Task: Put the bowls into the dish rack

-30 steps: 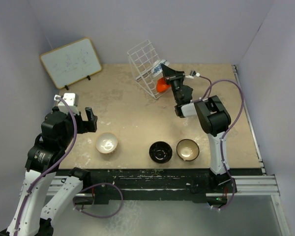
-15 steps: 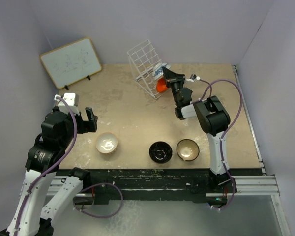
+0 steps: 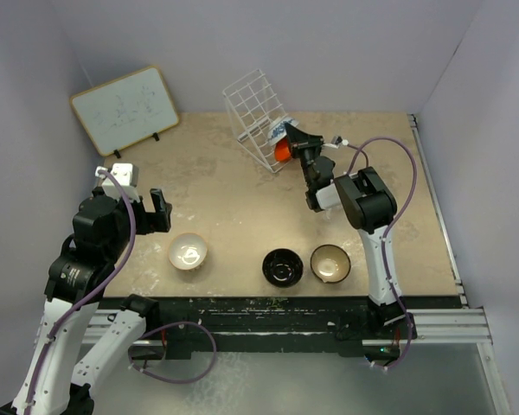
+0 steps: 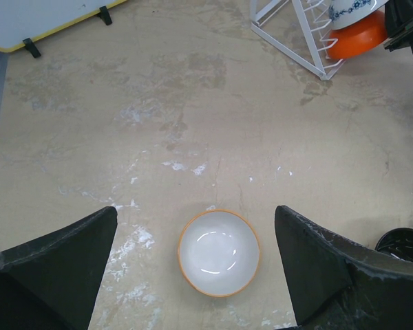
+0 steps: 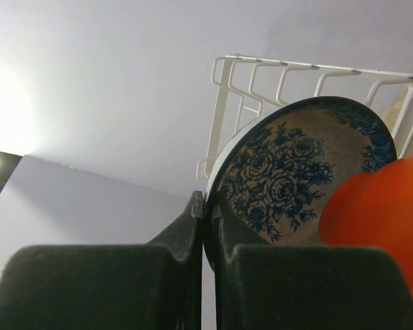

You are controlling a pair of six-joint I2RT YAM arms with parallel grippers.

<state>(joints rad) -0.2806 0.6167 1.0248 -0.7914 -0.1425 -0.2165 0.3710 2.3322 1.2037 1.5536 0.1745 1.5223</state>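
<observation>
Pinching the blue-and-white bowl (image 5: 296, 172) rim, right gripper (image 5: 205, 227) jaws nearly meet.

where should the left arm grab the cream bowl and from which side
Pinch the rim of the cream bowl from straight above with the open left gripper, one finger inside and one outside. It sits upright, mouth up, alone on the table, so the rim is exposed all round. The smooth round wall offers no other hold.
</observation>
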